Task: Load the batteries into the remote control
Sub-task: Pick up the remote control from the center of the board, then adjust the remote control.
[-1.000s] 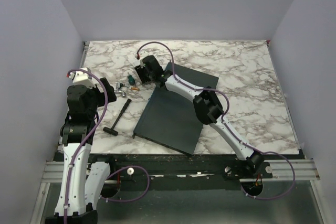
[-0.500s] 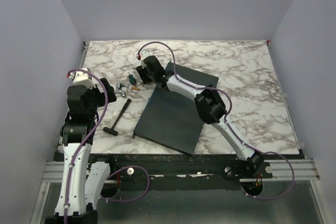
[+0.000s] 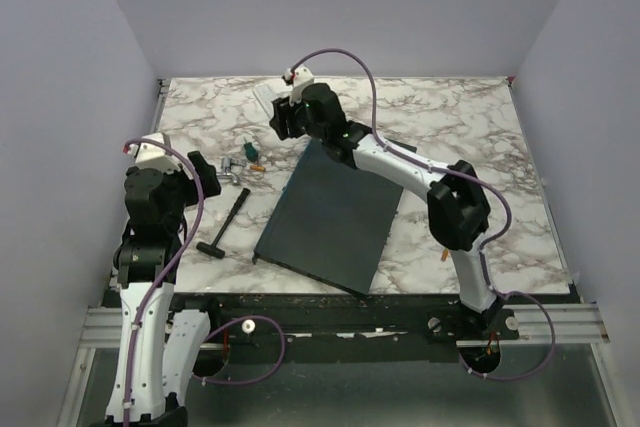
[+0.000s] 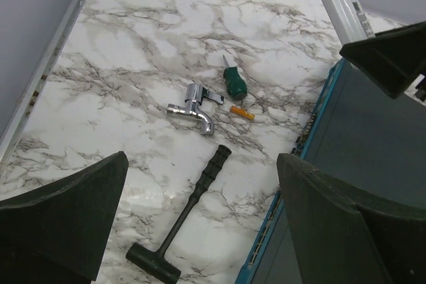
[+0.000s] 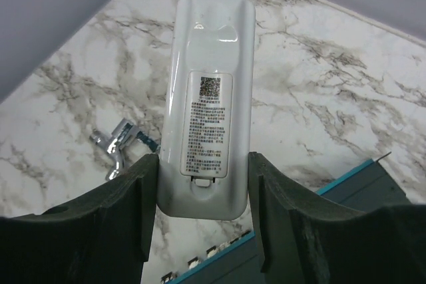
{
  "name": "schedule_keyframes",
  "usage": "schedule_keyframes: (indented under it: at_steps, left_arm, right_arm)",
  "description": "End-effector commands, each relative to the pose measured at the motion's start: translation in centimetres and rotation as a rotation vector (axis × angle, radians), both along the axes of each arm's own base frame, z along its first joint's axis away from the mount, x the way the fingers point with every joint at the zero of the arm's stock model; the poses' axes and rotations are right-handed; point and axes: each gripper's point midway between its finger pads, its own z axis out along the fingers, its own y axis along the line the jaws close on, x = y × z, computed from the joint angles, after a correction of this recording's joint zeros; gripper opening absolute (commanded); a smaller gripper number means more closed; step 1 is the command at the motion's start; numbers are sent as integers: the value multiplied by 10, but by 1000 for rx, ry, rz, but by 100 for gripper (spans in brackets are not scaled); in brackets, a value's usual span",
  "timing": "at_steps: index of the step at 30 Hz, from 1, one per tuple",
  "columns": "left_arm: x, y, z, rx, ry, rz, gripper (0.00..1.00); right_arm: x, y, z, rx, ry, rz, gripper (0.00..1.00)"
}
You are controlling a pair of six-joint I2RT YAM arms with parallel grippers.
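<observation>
Top camera high, distant, looking down; wrist cameras close, low, oblique; all share tap (image 4: 193,106), remote control (image 5: 210,108).

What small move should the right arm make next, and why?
Probably keep the remote raised and bring it back toward the middle, nearer the left gripper. The right gripper holds it in the air by its sides, the back cover seems still closed, and one battery lies on the table beside the screwdriver.
</observation>
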Motion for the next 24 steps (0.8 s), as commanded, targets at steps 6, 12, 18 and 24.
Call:
schedule_keyframes:
  at_steps: [6, 12, 18, 24]
  left_arm:
    - [-8, -40, 35, -128, -171, -189, 98]
    - [-23, -87, 59, -296, -269, -426, 98]
    - [-38, -120, 75, -467, -322, -614, 99]
    - [-45, -140, 72, -600, -340, -741, 99]
  right_arm:
    - [-97, -21, 26, 244, 186, 178, 1]
    - [-153, -53, 43, 331, 259, 239, 1]
    - [-198, -81, 67, 495, 333, 272, 1]
    - [-231, -105, 91, 712, 409, 344, 1]
